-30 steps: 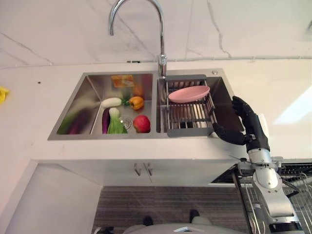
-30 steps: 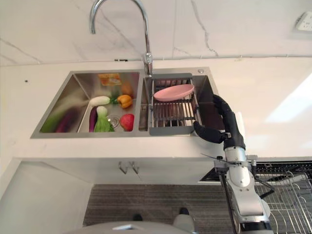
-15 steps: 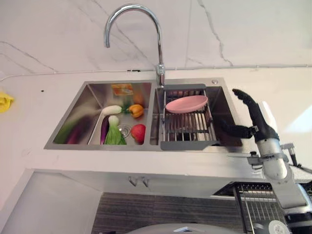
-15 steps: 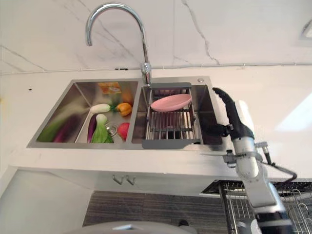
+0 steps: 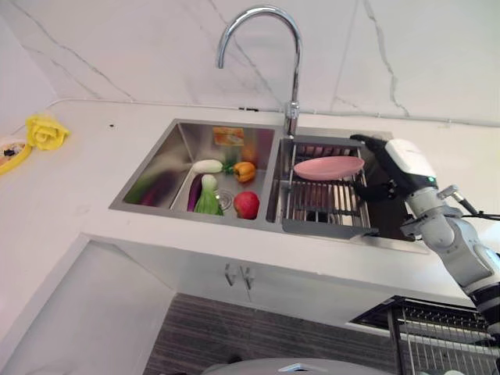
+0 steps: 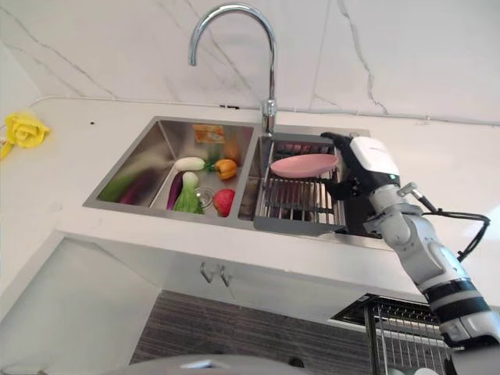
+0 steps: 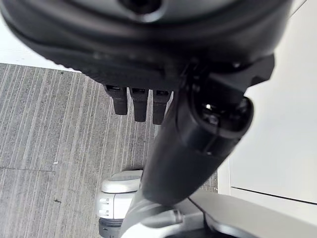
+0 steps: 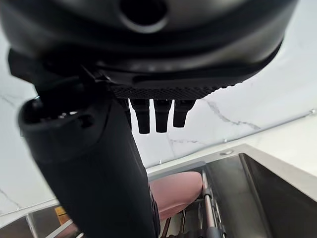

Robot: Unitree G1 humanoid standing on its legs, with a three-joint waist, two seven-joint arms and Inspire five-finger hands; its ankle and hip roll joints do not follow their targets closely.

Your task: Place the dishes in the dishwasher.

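Right robot hand [image 6: 361,160] beside pink plate [image 6: 303,165] on the rack [image 6: 301,203] in right sink basin, fingers extended. Vegetables [image 6: 191,187] in left basin. Yellow flower [image 6: 25,129] on desk [image 6: 70,148].

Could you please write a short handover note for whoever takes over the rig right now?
Right hand: open, fingers straight, beside the right end of the pink plate; no grasp yet.
Left hand: idle and empty, fingers relaxed, hanging low over the floor.
The pink plate lies on the drying rack in the right basin of the sink. The left basin holds vegetables.
The dishwasher rack is pulled out low on the right.
Done: the right hand is at the plate.
Left: grasp the plate, lift it off the rack and place it in the dishwasher rack.
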